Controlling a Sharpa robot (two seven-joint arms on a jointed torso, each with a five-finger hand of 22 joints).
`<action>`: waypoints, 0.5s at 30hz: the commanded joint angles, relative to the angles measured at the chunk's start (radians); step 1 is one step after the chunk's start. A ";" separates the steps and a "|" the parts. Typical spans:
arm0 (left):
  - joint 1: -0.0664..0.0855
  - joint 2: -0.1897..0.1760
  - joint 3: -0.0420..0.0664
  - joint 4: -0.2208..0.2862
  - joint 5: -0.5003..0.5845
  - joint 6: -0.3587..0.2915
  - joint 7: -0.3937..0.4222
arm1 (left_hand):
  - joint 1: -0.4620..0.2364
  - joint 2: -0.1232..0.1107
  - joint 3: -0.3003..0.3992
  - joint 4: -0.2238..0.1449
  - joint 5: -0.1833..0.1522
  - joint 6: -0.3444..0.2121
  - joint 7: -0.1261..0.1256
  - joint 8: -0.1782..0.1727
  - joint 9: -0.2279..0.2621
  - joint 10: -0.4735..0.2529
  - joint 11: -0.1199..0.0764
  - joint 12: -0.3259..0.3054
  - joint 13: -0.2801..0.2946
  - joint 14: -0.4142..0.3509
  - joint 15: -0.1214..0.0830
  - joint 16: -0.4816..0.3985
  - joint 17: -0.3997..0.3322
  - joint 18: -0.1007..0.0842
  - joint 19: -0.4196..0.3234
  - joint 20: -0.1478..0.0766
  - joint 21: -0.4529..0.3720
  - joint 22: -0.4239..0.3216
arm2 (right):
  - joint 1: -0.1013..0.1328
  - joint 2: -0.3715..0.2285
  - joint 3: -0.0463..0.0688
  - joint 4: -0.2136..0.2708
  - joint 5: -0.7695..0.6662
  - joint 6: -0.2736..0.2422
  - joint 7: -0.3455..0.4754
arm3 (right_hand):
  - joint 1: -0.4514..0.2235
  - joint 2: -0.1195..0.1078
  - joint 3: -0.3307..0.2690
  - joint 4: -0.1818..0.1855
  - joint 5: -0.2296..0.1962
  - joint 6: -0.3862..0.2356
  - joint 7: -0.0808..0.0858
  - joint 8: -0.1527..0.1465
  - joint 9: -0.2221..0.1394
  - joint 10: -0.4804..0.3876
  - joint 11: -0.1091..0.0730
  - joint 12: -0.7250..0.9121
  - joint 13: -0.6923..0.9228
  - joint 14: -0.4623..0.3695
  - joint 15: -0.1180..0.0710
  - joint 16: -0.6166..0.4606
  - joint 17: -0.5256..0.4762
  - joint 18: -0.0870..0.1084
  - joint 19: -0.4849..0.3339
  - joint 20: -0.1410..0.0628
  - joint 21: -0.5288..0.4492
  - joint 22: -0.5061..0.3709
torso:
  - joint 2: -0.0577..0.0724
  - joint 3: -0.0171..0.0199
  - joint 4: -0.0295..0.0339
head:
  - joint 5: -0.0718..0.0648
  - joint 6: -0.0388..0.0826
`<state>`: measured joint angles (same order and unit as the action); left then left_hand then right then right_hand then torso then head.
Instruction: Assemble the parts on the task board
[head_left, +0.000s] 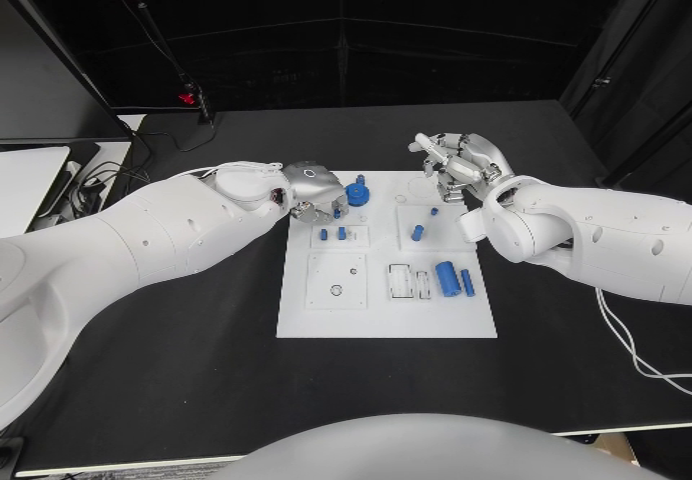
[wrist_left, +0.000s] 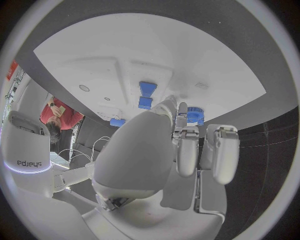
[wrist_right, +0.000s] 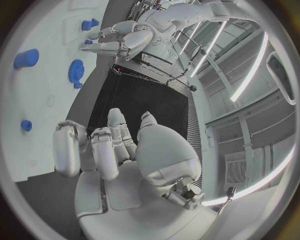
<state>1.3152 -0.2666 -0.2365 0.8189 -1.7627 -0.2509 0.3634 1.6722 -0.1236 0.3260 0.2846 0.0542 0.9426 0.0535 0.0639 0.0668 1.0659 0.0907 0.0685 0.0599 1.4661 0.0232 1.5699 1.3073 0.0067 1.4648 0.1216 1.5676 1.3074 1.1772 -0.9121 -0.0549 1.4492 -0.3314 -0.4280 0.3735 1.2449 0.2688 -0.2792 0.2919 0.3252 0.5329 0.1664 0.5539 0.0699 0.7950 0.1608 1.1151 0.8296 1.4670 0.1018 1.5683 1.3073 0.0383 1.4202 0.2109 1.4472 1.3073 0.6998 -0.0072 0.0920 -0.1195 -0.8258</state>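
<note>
Task board (head_left: 382, 305): flat white rectangular plate, matte, lying in the middle of the black table (head_left: 173, 360), with shallow rectangular recesses moulded into its surface. Parts are smooth blue plastic. A toothed gear (head_left: 358, 190) sits at the board's far edge, ribbed around its rim. A larger plain cylinder (head_left: 449, 277) lies on its side near the board's right edge, a slimmer blue piece (head_left: 467, 282) just beside it. A small peg (head_left: 418, 232) rests in the right-centre recess, and two short studs (head_left: 333, 235) stand in the left-centre recess. Left hand (head_left: 312, 190): silver, glossy rounded shell, poised over the board's far-left corner just beside the gear; fingers (wrist_left: 187, 145) curled downward and close together, and in the left wrist view they hang above the gear with the board behind; whether they pinch anything I cannot tell. Right hand (head_left: 456, 163): silver, raised over the table beyond the board's far-right corner, fingers (wrist_right: 94, 147) bent inward and bunched, nothing visible between them in the right wrist view
</note>
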 joint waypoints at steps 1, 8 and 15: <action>0.002 0.000 0.001 0.000 -0.003 0.008 -0.001 | 0.001 -0.015 -0.004 -0.001 0.003 -0.015 -0.004 -0.001 -0.001 -0.009 0.003 -0.004 0.001 0.105 0.011 0.001 0.263 -0.007 0.106 0.007 0.003 0.263 | 0.002 0.001 0.001 0.002 0.001 0.007 0.007 | 0.000 0.011 -0.007 0.000 0.006 -0.007 0.067 0.006 -0.002 0.005 -0.002 -0.005 -0.001 0.104 -0.003 0.002 0.263 0.012 -0.007 -0.002 -0.006 0.171 | -0.001 0.0001 0.0006 | 0.000 0.001; 0.001 -0.002 0.001 0.001 -0.003 -0.003 -0.002 | -0.007 -0.025 -0.010 0.000 0.002 -0.015 -0.005 0.004 0.001 -0.013 0.006 -0.004 0.001 0.105 0.014 0.001 0.263 -0.007 0.106 0.010 0.003 0.263 | 0.002 0.001 0.001 0.001 0.001 0.010 0.006 | 0.000 0.011 -0.007 0.000 0.006 -0.007 0.067 0.006 -0.002 0.005 -0.002 -0.005 -0.001 0.104 -0.003 0.002 0.263 0.011 -0.007 -0.002 -0.005 0.172 | 0.000 -0.0001 -0.0001 | -0.001 0.001; 0.001 -0.010 0.001 0.005 -0.003 -0.076 -0.024 | -0.010 -0.030 -0.011 -0.004 0.004 -0.099 -0.029 -0.001 -0.003 -0.032 0.015 -0.003 0.002 0.105 0.022 0.001 0.263 -0.007 0.106 0.018 0.003 0.263 | 0.001 0.002 0.001 -0.001 0.001 0.013 0.003 | 0.000 0.011 -0.007 0.000 0.006 -0.007 0.067 0.006 -0.001 0.005 -0.002 -0.004 -0.002 0.104 -0.003 0.002 0.263 0.012 -0.008 -0.002 -0.006 0.171 | 0.000 -0.0005 0.0018 | -0.002 0.004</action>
<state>1.3147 -0.2741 -0.2363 0.8214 -1.7631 -0.2661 0.3589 1.6640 -0.1408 0.3205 0.2840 0.0542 0.8641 0.0312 0.0639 0.0649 1.0410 0.1048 0.0686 0.0599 1.4659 0.0410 1.5699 1.3073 0.0066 1.4683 0.1324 1.5676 1.3074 1.1772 -0.9113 -0.0549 1.4475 -0.3315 -0.4260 0.3735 1.2449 0.2688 -0.2792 0.2919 0.3252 0.5329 0.1664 0.5539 0.0699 0.7951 0.1608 1.1151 0.8286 1.4670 0.1018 1.5684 1.3073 0.0383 1.4202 0.2109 1.4472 1.3073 0.6994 -0.0072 0.0923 -0.1201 -0.8232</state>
